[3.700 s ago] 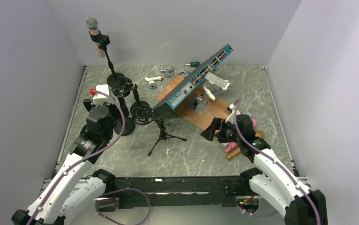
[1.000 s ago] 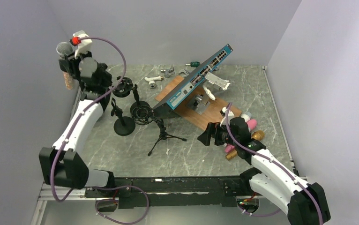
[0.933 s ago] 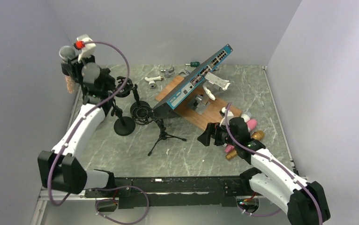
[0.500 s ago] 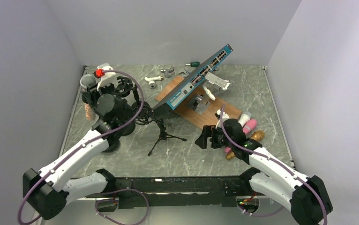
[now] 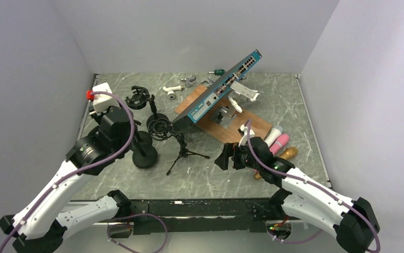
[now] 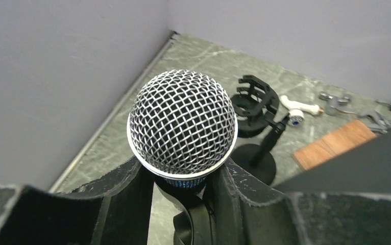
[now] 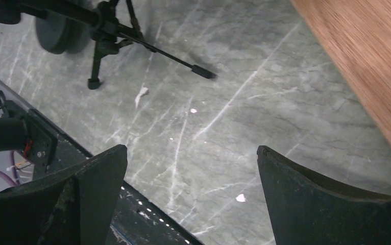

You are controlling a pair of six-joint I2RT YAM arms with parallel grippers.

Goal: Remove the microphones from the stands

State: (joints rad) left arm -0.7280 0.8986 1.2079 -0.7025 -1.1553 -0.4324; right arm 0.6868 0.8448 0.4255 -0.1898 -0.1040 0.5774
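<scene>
The microphone (image 6: 182,122) shows its silver mesh head in the left wrist view, pointing at the camera. My left gripper (image 6: 183,171) is shut on it just below the head, one finger pressed against each side. From above, the left wrist (image 5: 109,122) covers the microphone. The stand's round black base (image 5: 146,157) rests on the table just right of that wrist, its short rod slanting up towards it. Whether the rod touches the microphone is hidden. My right gripper (image 5: 222,157) (image 7: 191,168) hangs open over bare table near the front middle.
A black shock mount (image 5: 136,98) (image 6: 254,99) stands behind the left arm. A second mount on a tripod (image 5: 181,152) stands mid-table. A blue network switch (image 5: 223,87) leans on a wooden board (image 5: 226,129). Pink, white and gold microphones (image 5: 279,143) lie at the right.
The left arm has risen a little, and its gripper has closed on the microphone. The right gripper has crept left. The stand's base now sits further right.
</scene>
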